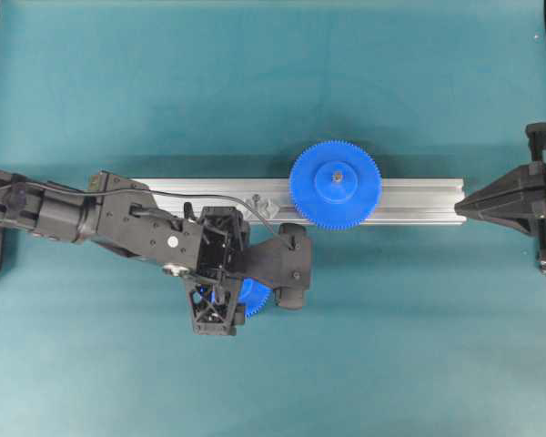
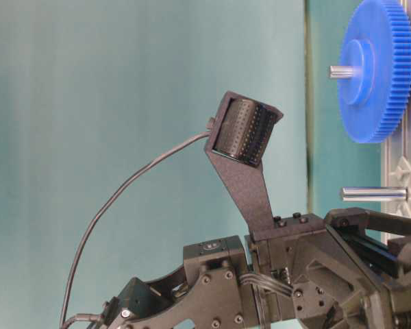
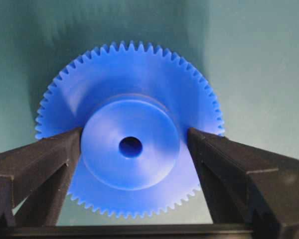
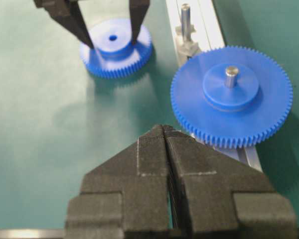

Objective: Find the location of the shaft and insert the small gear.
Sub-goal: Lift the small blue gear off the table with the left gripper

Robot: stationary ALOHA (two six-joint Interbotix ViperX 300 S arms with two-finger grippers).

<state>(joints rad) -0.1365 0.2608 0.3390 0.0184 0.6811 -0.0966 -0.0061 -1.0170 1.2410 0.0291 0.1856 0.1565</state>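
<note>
Rail (image 1: 409, 202): silver aluminium bar laid across the green mat (image 1: 255, 82); taken as the landmark for every place below; it is seen to run left to right in the overhead view
Left arm (image 1: 118, 221): brought in from the left edge of the overhead view, lying over the left end of the rail and angled down past its near side
Left gripper (image 3: 134, 149): jaws are spread wide and set on either side of the raised hub of the small gear; the fingertips (image 3: 65, 144) are seen right at the hub wall, though contact cannot be told; nothing is lifted
Small gear (image 3: 129, 129): bright blue toothed wheel lying flat on the mat, just off the near side of the rail, below the left arm's wrist; its dark centre hole is left open; in the overhead view only a blue sliver (image 1: 253, 296) is shown under the gripper
Shaft (image 4: 185, 20): thin silver pin standing upright on the rail, left of the large gear, with a shiny mount at its base; nothing is fitted on it
Large gear (image 1: 335, 184): bigger blue wheel seated on the rail at about its middle, a grey pin showing in its hub
Right gripper (image 4: 164, 132): parked at the right end of the rail, fingers pressed together with nothing between them
</note>
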